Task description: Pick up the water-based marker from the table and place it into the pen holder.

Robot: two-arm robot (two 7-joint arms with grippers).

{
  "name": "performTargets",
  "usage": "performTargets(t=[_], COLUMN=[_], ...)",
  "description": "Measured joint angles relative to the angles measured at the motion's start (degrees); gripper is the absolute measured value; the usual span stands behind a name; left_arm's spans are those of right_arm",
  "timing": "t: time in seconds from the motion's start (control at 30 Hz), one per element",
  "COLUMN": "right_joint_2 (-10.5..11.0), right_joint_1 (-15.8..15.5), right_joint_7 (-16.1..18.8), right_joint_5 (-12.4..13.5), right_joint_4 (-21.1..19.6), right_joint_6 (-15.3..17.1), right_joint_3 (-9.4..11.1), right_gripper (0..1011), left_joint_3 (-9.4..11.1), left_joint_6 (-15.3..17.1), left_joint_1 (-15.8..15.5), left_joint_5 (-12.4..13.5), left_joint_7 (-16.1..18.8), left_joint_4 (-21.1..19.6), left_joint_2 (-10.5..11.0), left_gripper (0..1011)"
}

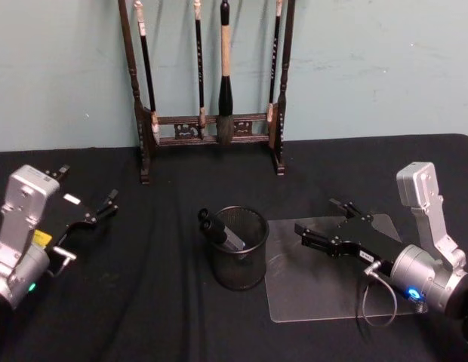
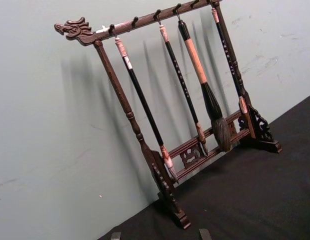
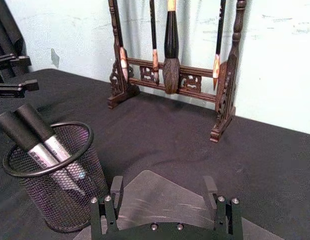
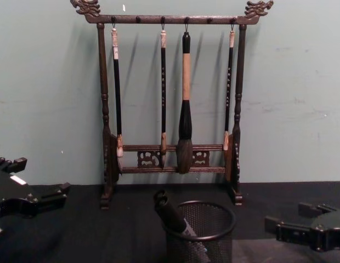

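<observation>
The black wire-mesh pen holder (image 1: 241,268) stands at the table's middle. Two markers (image 1: 217,225) with black caps and grey barrels lean inside it, caps up and tilted to the left. The right wrist view shows both markers (image 3: 34,134) in the holder (image 3: 45,200), and the chest view has a marker (image 4: 169,210) in the holder (image 4: 214,241) too. My right gripper (image 1: 318,216) hovers open and empty just right of the holder, above a clear sheet (image 1: 324,286). My left gripper (image 1: 89,187) rests open and empty at the far left, well away from the holder.
A tall dark wooden brush rack (image 1: 211,128) with several hanging brushes stands at the back of the table against the green wall. The black tablecloth (image 1: 158,317) lies bare between the left arm and the holder.
</observation>
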Motion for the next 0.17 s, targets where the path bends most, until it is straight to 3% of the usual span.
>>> performTargets(t=[0.17], right_joint_2=[0.0], right_joint_1=[0.0], right_joint_7=[0.0], right_joint_5=[0.0], right_joint_4=[0.0], right_joint_6=[0.0], right_joint_3=[0.0], right_gripper=[1002], left_joint_3=[0.0], left_joint_6=[0.0], left_joint_1=[0.0], left_joint_5=[0.0], left_joint_7=[0.0], left_joint_4=[0.0], left_joint_2=[0.0], left_gripper=[1009])
